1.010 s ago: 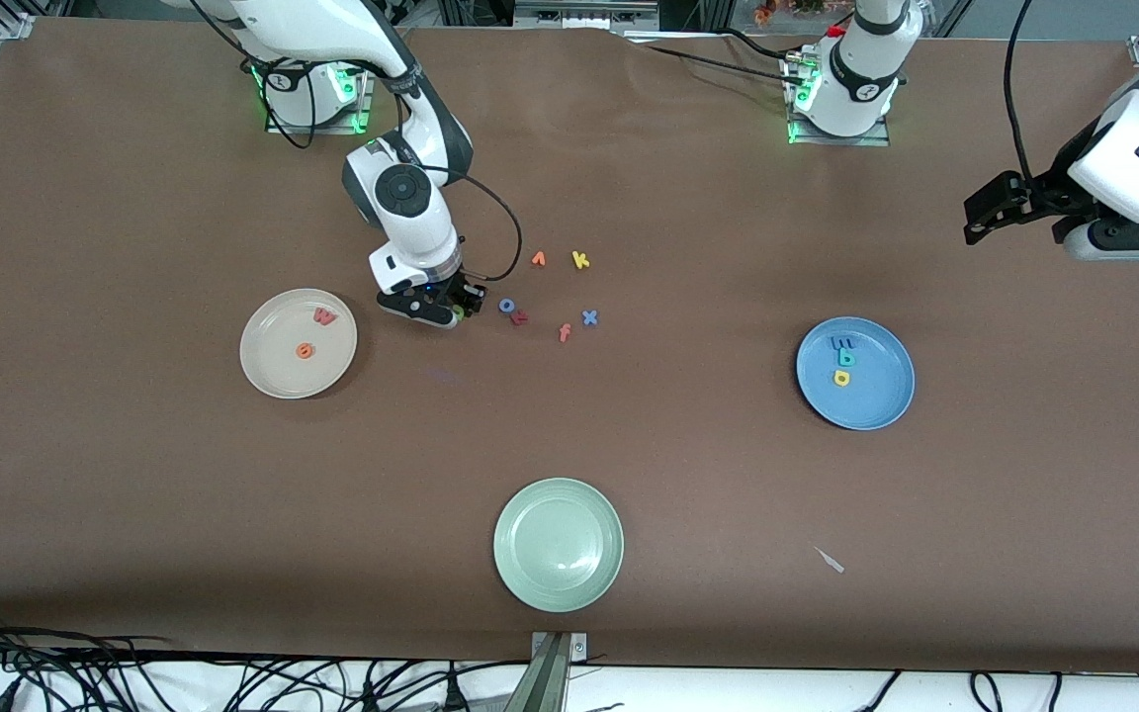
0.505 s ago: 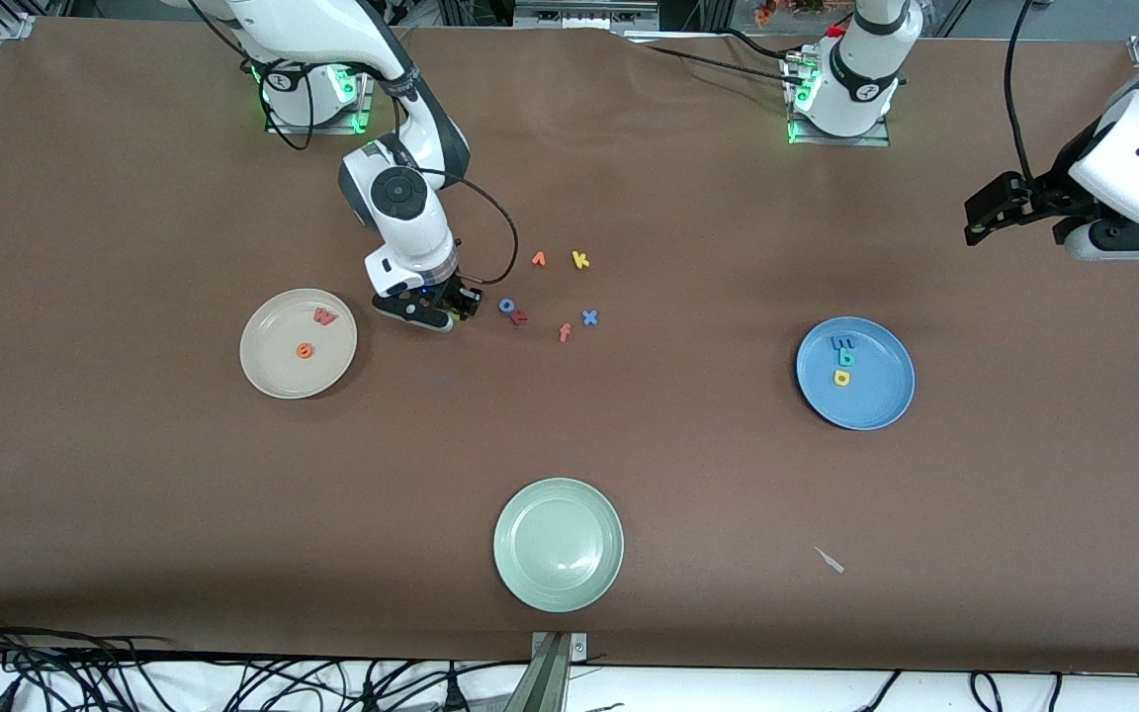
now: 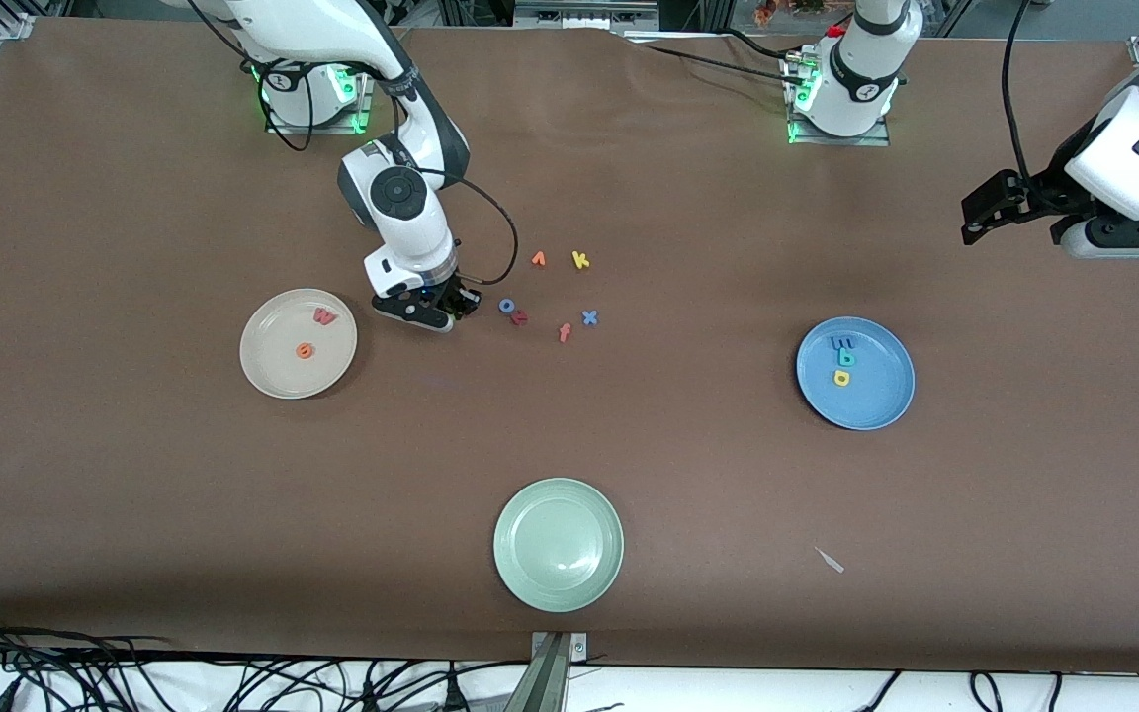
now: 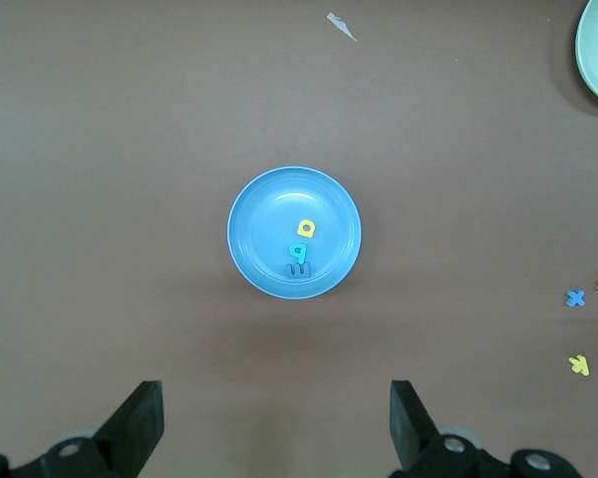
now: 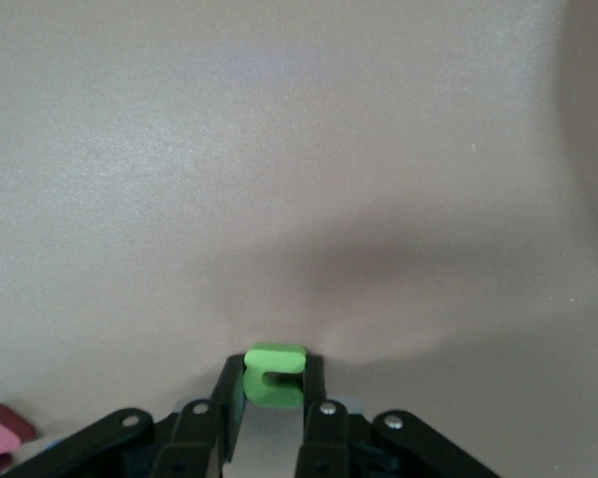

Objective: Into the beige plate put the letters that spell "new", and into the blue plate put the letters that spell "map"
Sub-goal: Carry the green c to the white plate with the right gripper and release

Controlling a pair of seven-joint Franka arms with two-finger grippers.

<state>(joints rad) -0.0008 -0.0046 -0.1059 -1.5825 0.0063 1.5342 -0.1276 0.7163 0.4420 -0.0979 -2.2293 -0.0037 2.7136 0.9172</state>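
Note:
My right gripper (image 3: 456,309) is shut on the green n (image 5: 274,375), low over the table between the beige plate (image 3: 273,371) and the loose letters. In the front view the hand hides the n. The beige plate holds the salmon-red w (image 3: 324,316) and the orange e (image 3: 305,349). The blue plate (image 3: 881,400) holds the blue m (image 3: 841,343), teal p (image 3: 845,358) and yellow a (image 3: 841,377). My left gripper (image 4: 274,398) hangs open and empty, high over the left arm's end of the table, with the blue plate (image 4: 264,214) below it.
Loose letters lie beside the right gripper: a blue o (image 3: 507,306), a dark red letter (image 3: 520,317), a salmon f (image 3: 565,332), a blue x (image 3: 589,317), a yellow k (image 3: 580,260) and an orange letter (image 3: 538,259). A pale green plate (image 3: 558,544) and a white scrap (image 3: 830,560) lie nearer the front camera.
My right gripper's fingers have closed onto the green n, and the hand has shifted slightly toward the beige plate. The left arm has barely moved.

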